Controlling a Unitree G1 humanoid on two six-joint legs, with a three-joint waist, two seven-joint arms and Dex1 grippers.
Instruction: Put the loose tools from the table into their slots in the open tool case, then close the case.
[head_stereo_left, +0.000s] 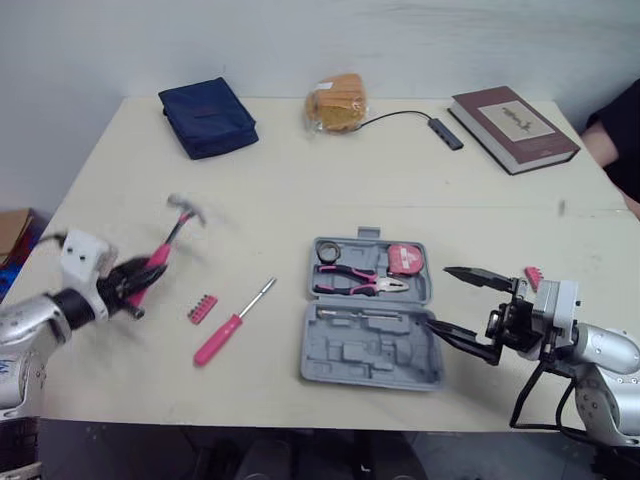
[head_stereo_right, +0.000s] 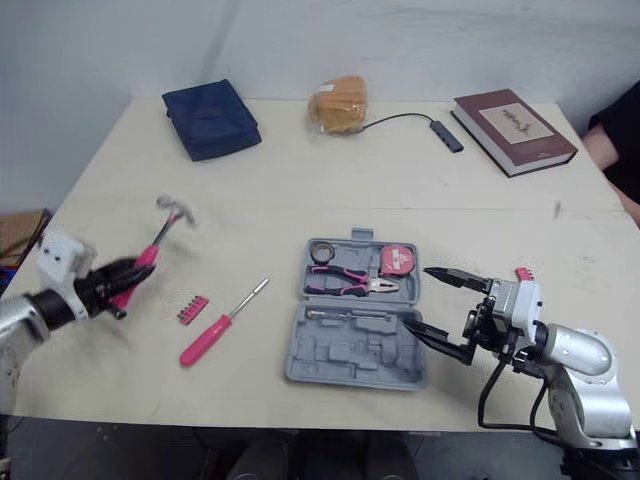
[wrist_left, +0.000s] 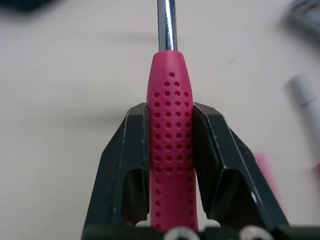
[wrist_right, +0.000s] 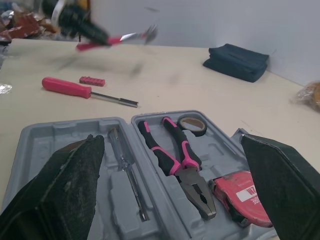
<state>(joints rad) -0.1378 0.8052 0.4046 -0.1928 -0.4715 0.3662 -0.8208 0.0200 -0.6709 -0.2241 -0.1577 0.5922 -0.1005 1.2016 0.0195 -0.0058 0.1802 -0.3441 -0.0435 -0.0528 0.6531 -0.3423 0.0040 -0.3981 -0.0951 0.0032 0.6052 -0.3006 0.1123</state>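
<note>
While the left end effector (head_stereo_left: 136, 283) is clamped on the pink grip of the hammer (head_stereo_left: 160, 254), its two black fingers (wrist_left: 131, 150) pressing the dotted handle from both sides, the tool sits raised off the tabletop (head_stereo_left: 300, 180) near the robot's left edge, steel head pointing up and away from the robot. Over on the other side, the right end effector (head_stereo_left: 440, 298) is spread wide and grips nothing, hovering just beside the right-hand edge of the open grey tool case (head_stereo_left: 370, 350). That case lies flat near the front middle of the tabletop; its far half carries pink-handled pliers (head_stereo_left: 360, 281), a red tape measure (head_stereo_left: 404, 258) and a dark roll of tape (head_stereo_left: 328, 250), and a slim metal-shafted tool (head_stereo_left: 365, 313) rests along the top of the near half, whose other moulded slots are bare. Between the hammer and the case lie a pink-handled screwdriver (head_stereo_left: 232, 325), set diagonally, and a small red bit holder (head_stereo_left: 202, 308) just beside its handle. Along the far edge sit a navy pouch (head_stereo_left: 208, 117), a bagged bread roll (head_stereo_left: 337, 103), a cabled hub (head_stereo_left: 445, 132) and a maroon book (head_stereo_left: 512, 127).
</note>
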